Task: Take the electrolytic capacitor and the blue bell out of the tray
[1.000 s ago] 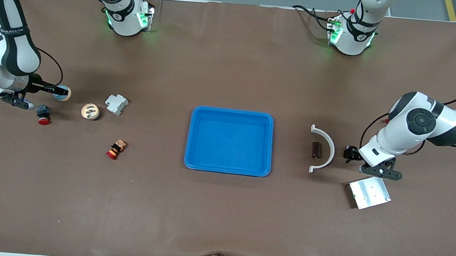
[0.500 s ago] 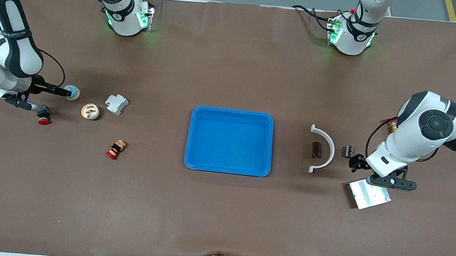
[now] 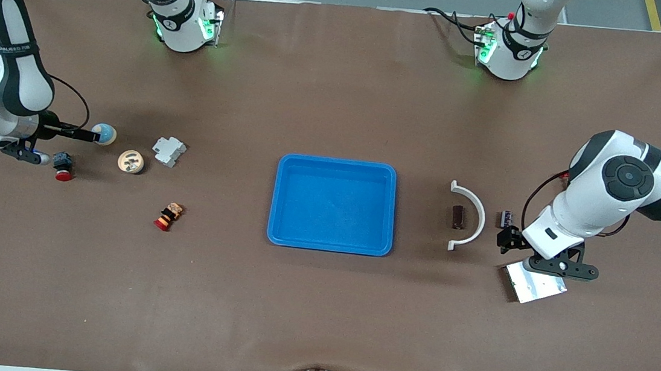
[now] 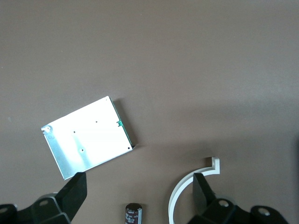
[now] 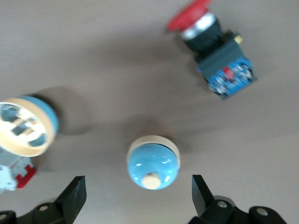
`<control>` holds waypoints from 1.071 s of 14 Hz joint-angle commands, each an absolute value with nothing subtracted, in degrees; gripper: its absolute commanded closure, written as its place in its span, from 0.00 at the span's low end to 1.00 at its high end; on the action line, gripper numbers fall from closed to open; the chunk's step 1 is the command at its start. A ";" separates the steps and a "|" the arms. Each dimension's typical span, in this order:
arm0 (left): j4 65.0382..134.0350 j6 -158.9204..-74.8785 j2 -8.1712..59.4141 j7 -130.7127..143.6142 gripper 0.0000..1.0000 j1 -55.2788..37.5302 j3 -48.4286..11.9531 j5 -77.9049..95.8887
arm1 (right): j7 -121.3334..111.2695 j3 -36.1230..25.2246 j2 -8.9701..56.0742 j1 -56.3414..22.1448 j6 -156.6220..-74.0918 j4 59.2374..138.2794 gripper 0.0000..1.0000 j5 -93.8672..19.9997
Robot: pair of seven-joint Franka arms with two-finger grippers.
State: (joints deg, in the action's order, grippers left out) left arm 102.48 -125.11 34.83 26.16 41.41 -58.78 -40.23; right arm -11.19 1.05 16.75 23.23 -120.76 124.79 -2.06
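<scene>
We see a brown table [image 3: 318,311] with a blue tray [image 3: 333,204] at its middle, nothing in it. Toward the left arm's end lies a metal plate [image 3: 535,284], partly under the left gripper [image 3: 506,239], which hangs well above the table with fingers [image 4: 74,193] spread wide and nothing between them. A white curved bracket [image 3: 468,216] sits between tray and gripper, with a small brown block [image 3: 456,217] just inside its arc. The capacitor [image 3: 507,218], a small dark cylinder, lies on the table beside the bracket, apart from it and just clear of the left gripper; in the left wrist view it shows between the fingers' line [image 4: 133,213].

Toward the right arm's end, the right gripper [image 3: 65,145] is released, fingers wide apart [image 5: 74,196], low over the table. The bell [image 3: 104,134], a blue dome on a cream base, sits on the table, ungrasped [image 5: 153,162]. Near it: a cream round part [image 3: 131,161], a white block [image 3: 168,150], a red push button [image 3: 62,165], and a second red-capped switch [image 3: 168,216] nearer the front camera.
</scene>
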 commanded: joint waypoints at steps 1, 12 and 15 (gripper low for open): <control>97.93 -120.70 33.49 25.67 0.00 33.70 -52.86 -37.63 | -10.46 1.14 16.17 20.92 -120.06 124.02 0.00 -1.32; 91.06 -116.29 19.78 3.79 0.00 2.92 -13.48 -6.96 | 8.31 1.32 14.24 8.73 -105.21 108.72 0.00 -2.02; 91.05 -113.04 16.27 2.29 0.00 -2.36 -7.92 -5.36 | 15.89 1.32 11.87 4.05 -104.59 108.02 0.00 -2.46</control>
State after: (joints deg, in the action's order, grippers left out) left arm 90.59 -115.54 19.17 3.89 0.74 -10.91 -6.94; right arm 12.24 1.83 14.67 5.88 -105.99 108.09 -2.18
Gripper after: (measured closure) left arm 0.000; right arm 0.000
